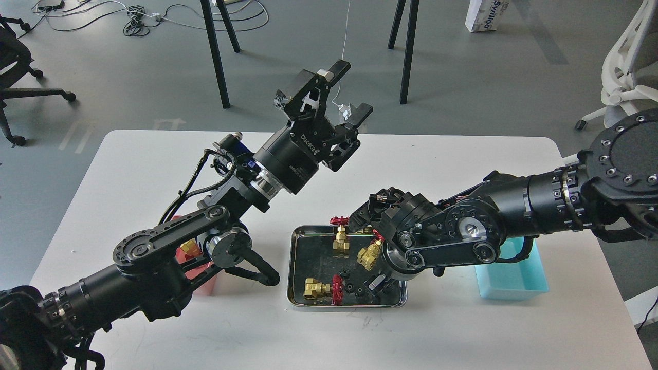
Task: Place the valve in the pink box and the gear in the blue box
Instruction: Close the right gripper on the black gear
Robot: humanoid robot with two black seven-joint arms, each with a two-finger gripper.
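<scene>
Three brass valves with red handwheels lie in a shiny steel tray (294, 267): one at the back (340, 241), one beside it (369, 255), one at the front (314, 288). Tiny black gears (353, 288) lie dark on the tray floor. A fourth valve (188, 248) shows in the pink box (207, 283), which my left arm mostly hides. My left gripper (349, 92) is open and empty, raised high above the table's far side. My right gripper (378, 283) reaches down into the tray's front right; its fingers cannot be told apart. The blue box (516, 280) stands right of the tray.
The white table (462, 329) carries the boxes and tray near its front. My right forearm crosses above the blue box's left end. Beyond the table are black stand legs, cables on the floor and a white chair (624, 67) at the right.
</scene>
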